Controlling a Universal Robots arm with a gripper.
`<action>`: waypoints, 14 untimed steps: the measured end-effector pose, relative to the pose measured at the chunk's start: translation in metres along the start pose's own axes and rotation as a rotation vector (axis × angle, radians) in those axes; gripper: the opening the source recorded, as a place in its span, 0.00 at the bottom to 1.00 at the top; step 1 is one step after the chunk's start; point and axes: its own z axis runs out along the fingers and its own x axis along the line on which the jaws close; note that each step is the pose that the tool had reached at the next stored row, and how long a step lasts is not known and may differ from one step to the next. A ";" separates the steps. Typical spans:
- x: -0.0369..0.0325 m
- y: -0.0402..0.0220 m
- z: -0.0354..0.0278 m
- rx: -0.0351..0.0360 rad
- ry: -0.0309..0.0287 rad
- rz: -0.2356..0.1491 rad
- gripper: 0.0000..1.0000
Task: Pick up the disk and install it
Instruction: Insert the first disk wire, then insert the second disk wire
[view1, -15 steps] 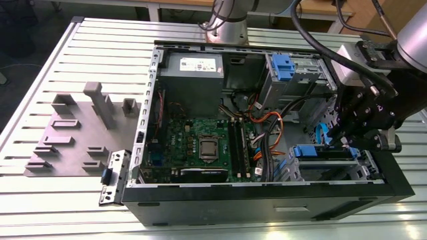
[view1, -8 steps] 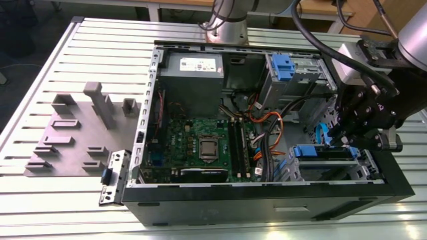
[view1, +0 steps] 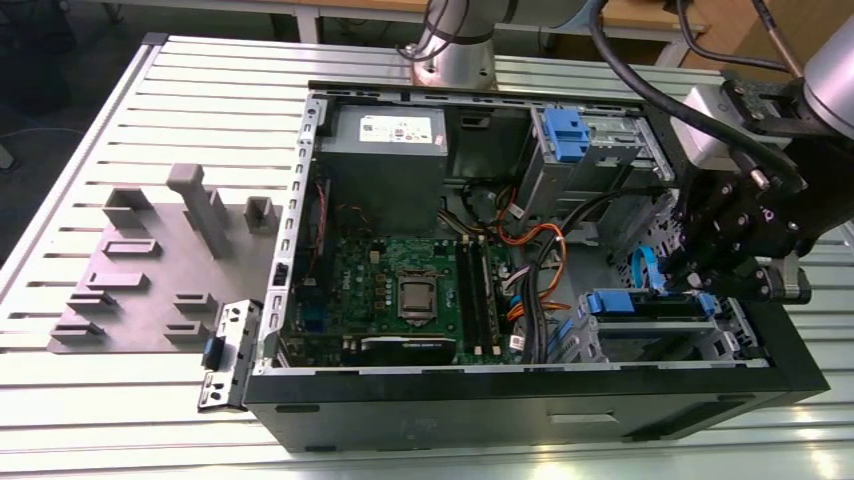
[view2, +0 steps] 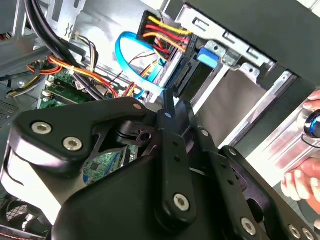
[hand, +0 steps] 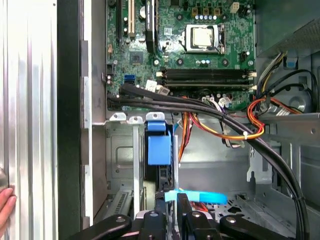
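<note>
The disk (hand: 159, 150) stands on edge in the drive cage at the case's front corner. In the first wrist view I see its blue carrier rail and dark edge. In the exterior view it is the blue-topped piece (view1: 625, 302) at the right of the case. My gripper (view1: 701, 275) hangs just above and beside it. The black fingers (view2: 167, 102) are drawn together into a narrow tip, close to the disk's dark end (view2: 192, 80). In the first wrist view the gripper (hand: 184, 206) sits by a light blue flat cable (hand: 197, 196), with nothing visibly between its fingers.
The open computer case (view1: 534, 400) lies on a slatted metal table. Inside are a motherboard (view1: 400, 290), a power supply (view1: 387, 135), loose cables (hand: 240, 132) and an upper bay with a blue clip (view1: 567, 130). A grey fixture (view1: 147, 270) sits at the exterior view's left. A person's hand (view2: 300, 182) is near the case.
</note>
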 end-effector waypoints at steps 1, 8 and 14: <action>0.0000 -0.0016 0.0000 -0.0001 0.0000 0.000 0.24; -0.0003 -0.0077 0.0000 -0.0004 -0.0001 0.000 0.24; -0.0003 -0.0082 -0.0001 -0.0004 0.0000 0.000 0.24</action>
